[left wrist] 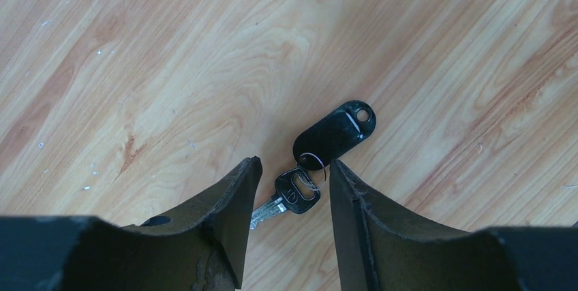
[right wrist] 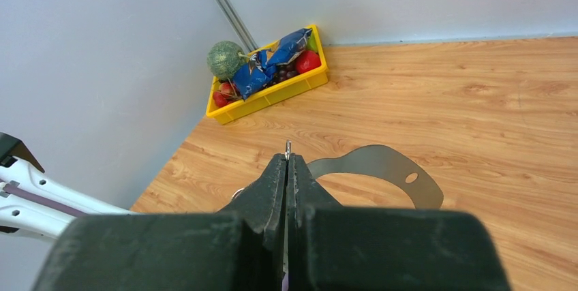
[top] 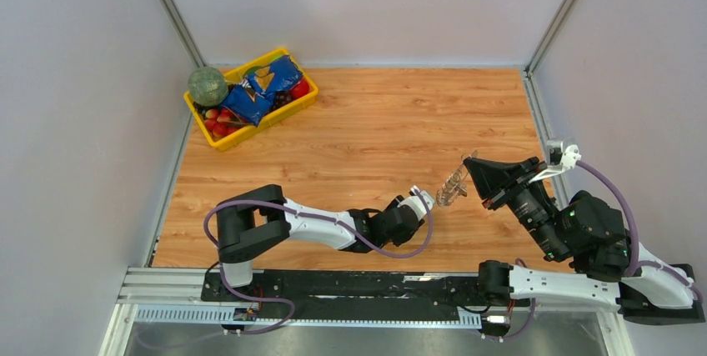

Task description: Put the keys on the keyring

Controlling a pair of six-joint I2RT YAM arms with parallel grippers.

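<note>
top external: my right claw [top: 472, 166] is clamped on the keyring [top: 453, 185], long axis running towards the left claw [top: 428, 198]. left wrist: fingers [left wrist: 232, 202] apart; a black-headed key [left wrist: 294, 194] lies between them, blade towards the left finger, head marking unreadable, black tag [left wrist: 334, 131] just ahead. right wrist: the ring's silvery band curves ahead-right.

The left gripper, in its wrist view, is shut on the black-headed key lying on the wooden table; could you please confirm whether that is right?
Not quite: the left gripper is open, and the black-headed key lying on the wooden table is not clamped. The left wrist view shows this.
</note>
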